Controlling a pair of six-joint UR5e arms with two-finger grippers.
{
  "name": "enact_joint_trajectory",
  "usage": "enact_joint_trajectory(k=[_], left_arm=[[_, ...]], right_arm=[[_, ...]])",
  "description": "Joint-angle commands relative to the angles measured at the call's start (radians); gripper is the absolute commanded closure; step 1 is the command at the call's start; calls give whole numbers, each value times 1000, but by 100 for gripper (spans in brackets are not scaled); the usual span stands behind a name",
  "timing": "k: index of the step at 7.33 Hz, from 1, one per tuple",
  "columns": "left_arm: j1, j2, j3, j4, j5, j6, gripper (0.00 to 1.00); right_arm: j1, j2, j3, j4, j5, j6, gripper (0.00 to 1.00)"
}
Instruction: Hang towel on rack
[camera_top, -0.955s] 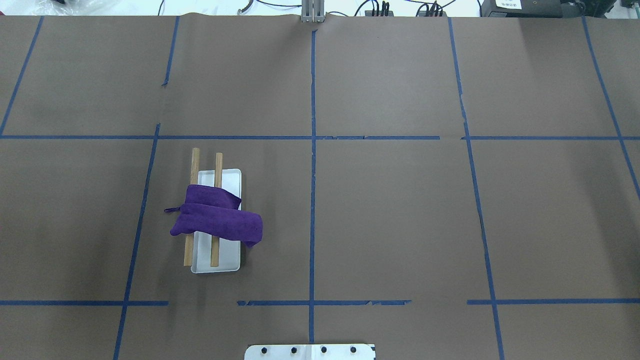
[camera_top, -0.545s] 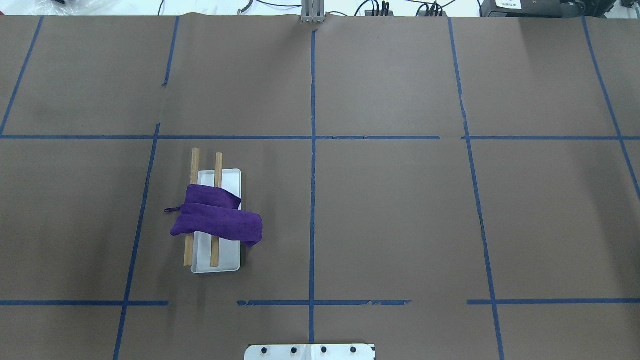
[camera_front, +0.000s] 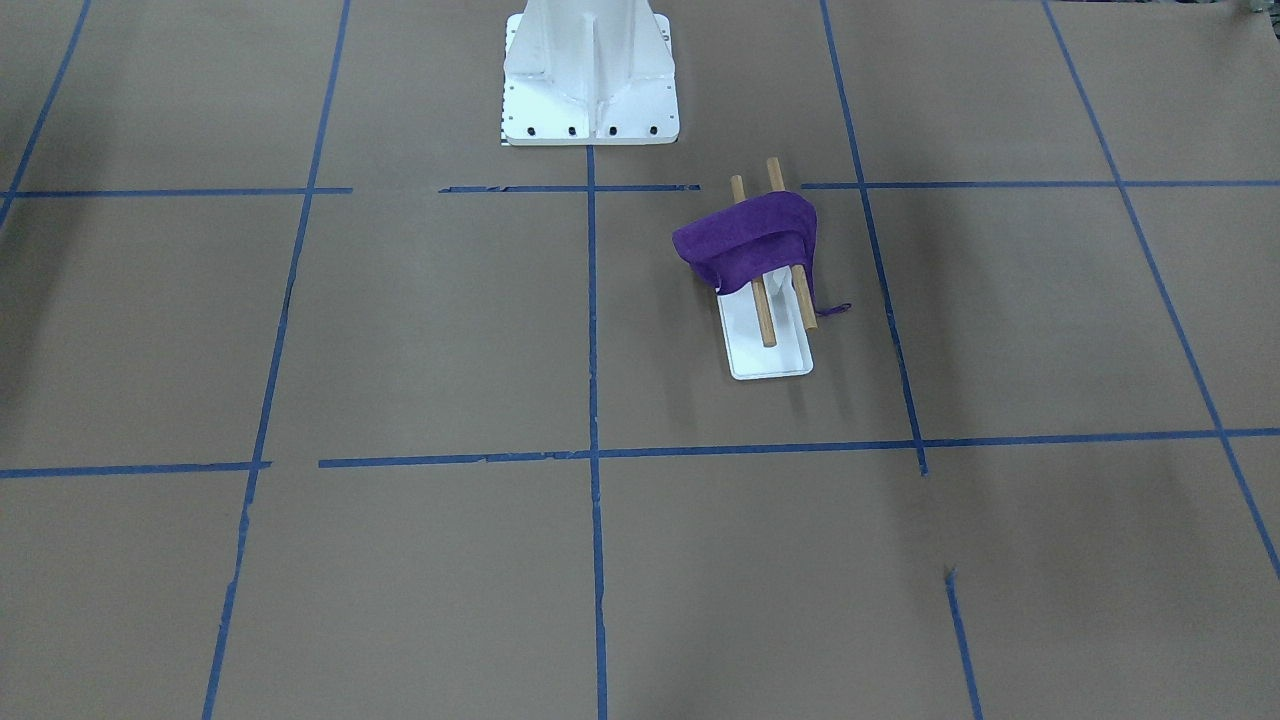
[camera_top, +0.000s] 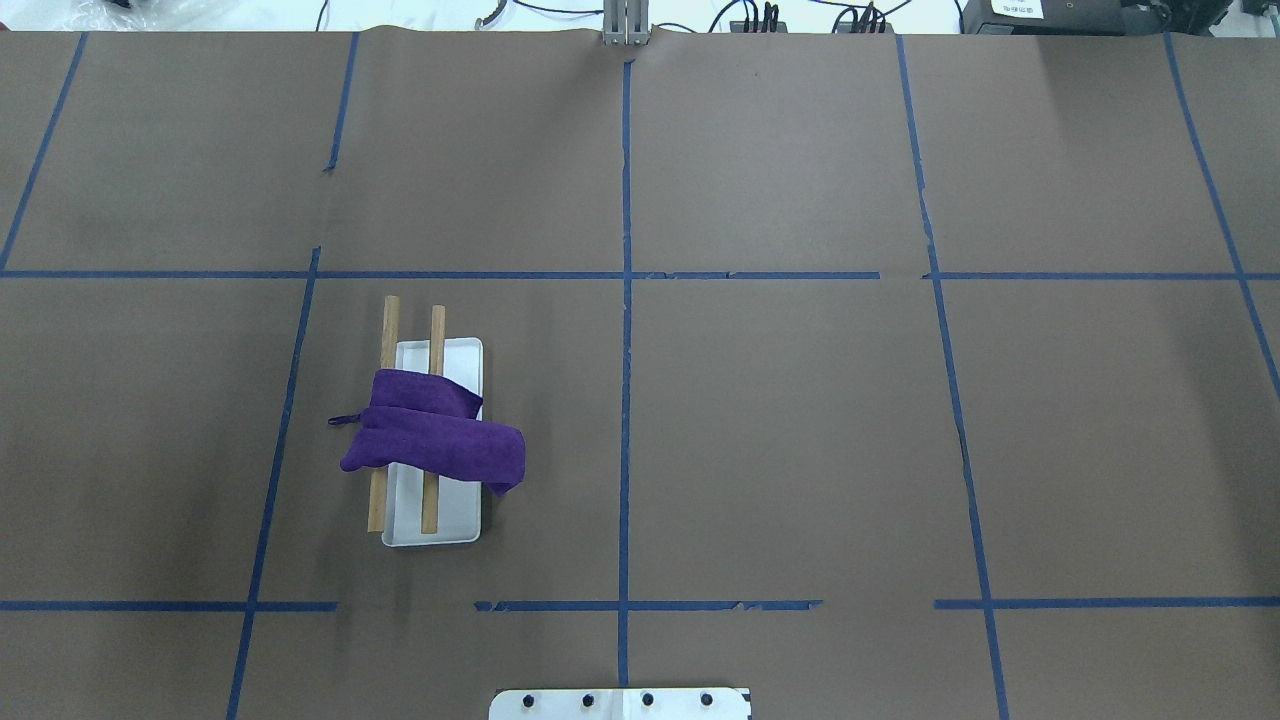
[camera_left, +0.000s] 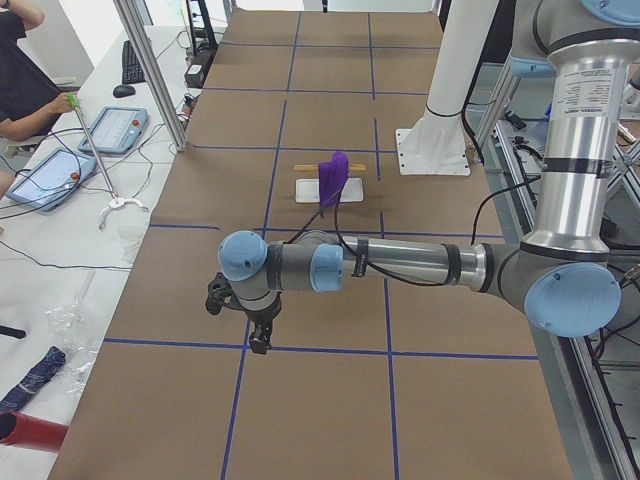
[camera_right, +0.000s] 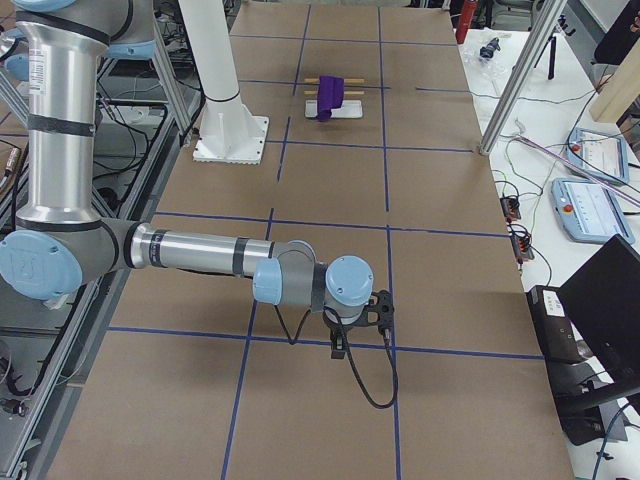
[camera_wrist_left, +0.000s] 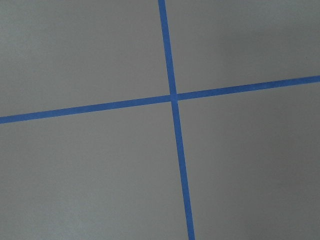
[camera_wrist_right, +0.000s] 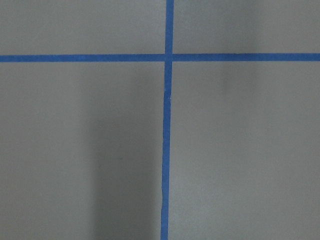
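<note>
A purple towel (camera_top: 430, 435) lies draped across the two wooden dowels (camera_top: 389, 325) of the rack, whose white tray base (camera_top: 450, 515) sits left of the table's middle. The towel (camera_front: 745, 240) hangs over both dowels above the tray (camera_front: 770, 362) in the front-facing view. My left gripper (camera_left: 258, 338) shows only in the exterior left view, far from the rack, pointing down over the table. My right gripper (camera_right: 340, 345) shows only in the exterior right view, also far from the rack. I cannot tell whether either is open or shut.
The white robot pedestal (camera_front: 590, 70) stands at the table's near-robot edge. Blue tape lines (camera_top: 625, 300) grid the brown table. Operators' tablets (camera_left: 110, 128) and cables lie on a side bench. Both wrist views show only table and tape.
</note>
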Motion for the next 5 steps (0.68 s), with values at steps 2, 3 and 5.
enact_joint_trajectory(k=[2, 3, 5], left_arm=[[0, -2, -6, 0, 0, 0, 0], [0, -2, -6, 0, 0, -2, 0], [0, -3, -6, -2, 0, -2, 0]], right_arm=[[16, 5, 40, 29, -33, 52, 0], [16, 5, 38, 30, -32, 52, 0], [16, 5, 34, 30, -32, 50, 0]])
